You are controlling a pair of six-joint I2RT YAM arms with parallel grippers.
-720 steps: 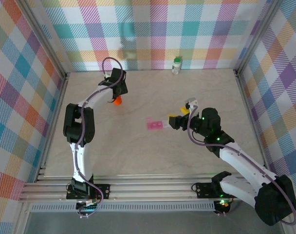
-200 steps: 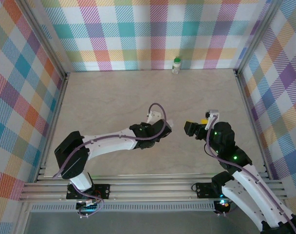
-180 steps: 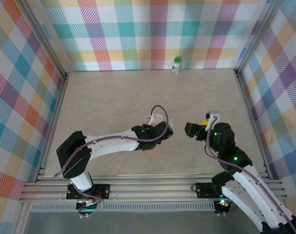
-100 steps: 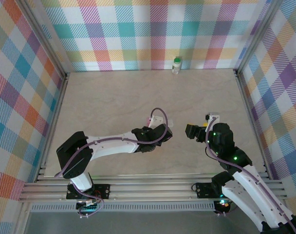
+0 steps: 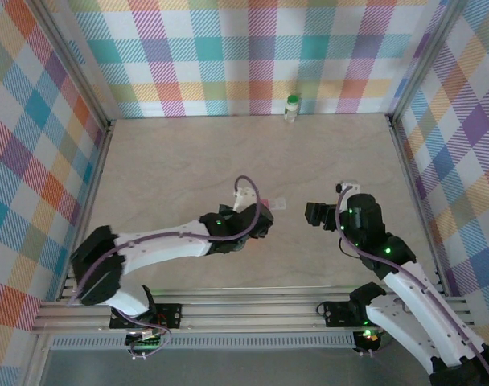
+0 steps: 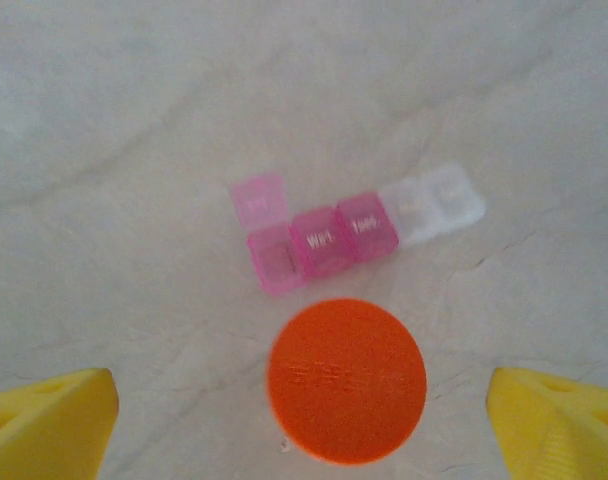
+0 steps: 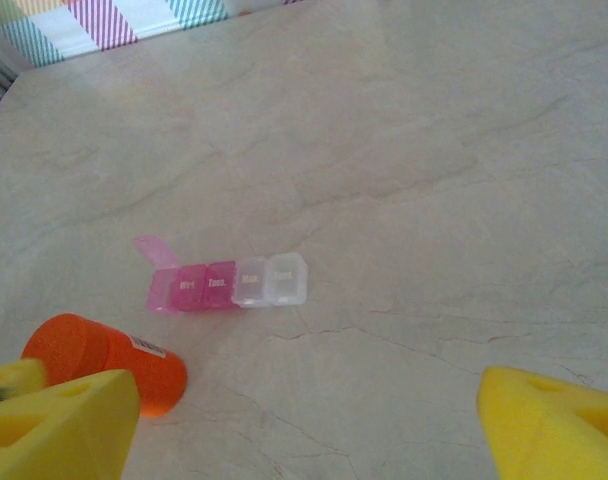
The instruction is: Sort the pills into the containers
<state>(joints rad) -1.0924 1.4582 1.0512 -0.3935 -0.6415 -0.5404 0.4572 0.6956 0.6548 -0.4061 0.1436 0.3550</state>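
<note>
The orange vial point(image 6: 346, 380) stands upright on the table. My left gripper point(image 6: 299, 405) is open above it, with a yellow finger point(image 6: 46, 425) far out on each side and neither touching it. Just beyond the vial lies a pink-to-clear pill strip point(image 6: 354, 235) with one end lid flipped up. In the top view my left gripper point(image 5: 259, 219) covers the vial, and the strip point(image 5: 273, 203) shows beside it. My right gripper point(image 7: 307, 400) is open and empty, looking at the strip point(image 7: 229, 283) and the vial point(image 7: 104, 365). The white green-capped bottle point(image 5: 292, 107) stands at the back wall. The pills are out of view.
Plaid walls point(image 5: 252, 56) and metal frame posts close in the marble-patterned table point(image 5: 172, 161) on three sides. My right gripper point(image 5: 315, 213) hovers about a hand's width right of the strip.
My left gripper has opened and let go of the orange vial, which now stands free. The left arm has moved far over toward the middle of the table. The right arm has shifted to the right.
</note>
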